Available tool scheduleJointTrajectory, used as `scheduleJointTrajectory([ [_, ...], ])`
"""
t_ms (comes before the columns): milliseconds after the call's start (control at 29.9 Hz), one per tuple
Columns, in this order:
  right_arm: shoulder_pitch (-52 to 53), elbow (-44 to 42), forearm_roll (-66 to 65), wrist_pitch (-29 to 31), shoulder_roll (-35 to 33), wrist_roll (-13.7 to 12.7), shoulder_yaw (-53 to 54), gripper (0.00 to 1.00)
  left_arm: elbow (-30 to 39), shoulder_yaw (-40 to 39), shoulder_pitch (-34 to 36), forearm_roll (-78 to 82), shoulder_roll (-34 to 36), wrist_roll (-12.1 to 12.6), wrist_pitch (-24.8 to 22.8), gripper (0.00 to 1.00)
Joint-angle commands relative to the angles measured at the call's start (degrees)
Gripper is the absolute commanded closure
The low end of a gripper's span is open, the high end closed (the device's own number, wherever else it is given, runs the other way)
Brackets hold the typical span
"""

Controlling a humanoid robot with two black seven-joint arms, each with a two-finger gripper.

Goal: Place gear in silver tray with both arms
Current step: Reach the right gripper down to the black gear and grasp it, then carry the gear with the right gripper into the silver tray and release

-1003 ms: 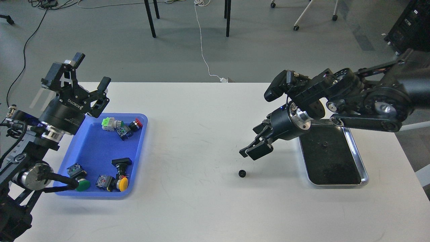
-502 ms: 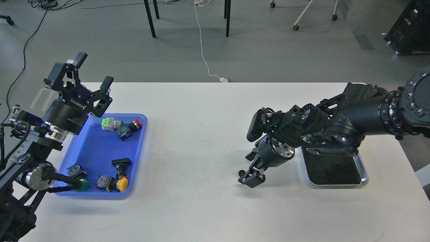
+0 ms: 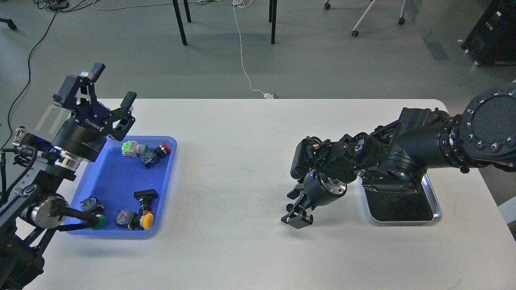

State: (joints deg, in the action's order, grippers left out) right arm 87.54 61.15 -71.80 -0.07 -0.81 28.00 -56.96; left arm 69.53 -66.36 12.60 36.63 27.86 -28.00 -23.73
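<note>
White table (image 3: 242,161) carries everything. Right arm (image 3: 423,145) reaches in low across the table, covering the far part of the silver tray (image 3: 437,209). Tray: rectangular, rounded corners, shiny raised rim, dark floor; sits at the table's right side. Blue tray (image 3: 109,181) at the left holds several push-button parts with green, red and yellow caps. Left gripper (image 3: 111,86) is raised above the blue tray's far left corner, fingers spread wide, nothing between them. Right gripper (image 3: 296,217) points down at the table left of the silver tray; seen dark and end-on, opening cannot be told. Gear (image 3: 289,207): small, black, toothed, on the table touching or just beside the right gripper's fingers, well outside the silver tray.
</note>
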Motion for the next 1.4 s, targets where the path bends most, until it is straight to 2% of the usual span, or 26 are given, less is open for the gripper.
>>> scheduleJointTrajectory([
  [0,0.0,0.0,0.0,-0.3,-0.2,0.0,-0.1,0.47,0.0,0.0,0.0,-0.1,0.0,0.0,0.0,0.02],
  [401,0.0,0.1,0.0,-1.9,-0.2,0.0,-1.1,0.80,0.0,0.0,-0.1,-0.1,0.0,0.0,0.0,0.02],
  [602,1.1,0.7,0.3,-2.0,-2.9,0.0,-1.0,0.83,0.0,0.0,-0.2,-0.1,0.1,0.0,-0.1,0.02],
  [702,3.3,2.7,0.3,-2.3,-6.6,0.0,-0.4,0.83,0.0,0.0,-0.2,-0.1,0.1,0.0,-0.1,0.02],
  [903,11.5,10.4,-1.8,-2.0,-24.0,0.0,0.6,0.82,0.1,0.2,-0.1,0.1,-0.4,0.0,0.0,0.02],
  [1003,12.4,12.6,-7.2,-1.9,-32.8,0.0,0.2,0.81,0.1,0.2,0.0,0.2,-1.6,0.0,0.0,0.02],
  [1170,6.0,9.4,-9.6,-1.8,-40.3,0.0,-1.0,0.80,0.2,0.2,-0.1,0.3,-2.1,0.0,-0.1,0.02],
  [1371,-3.4,4.7,-9.6,-2.0,-42.2,0.0,2.5,0.79,0.2,0.3,0.0,0.3,-2.8,0.0,-0.1,0.02],
])
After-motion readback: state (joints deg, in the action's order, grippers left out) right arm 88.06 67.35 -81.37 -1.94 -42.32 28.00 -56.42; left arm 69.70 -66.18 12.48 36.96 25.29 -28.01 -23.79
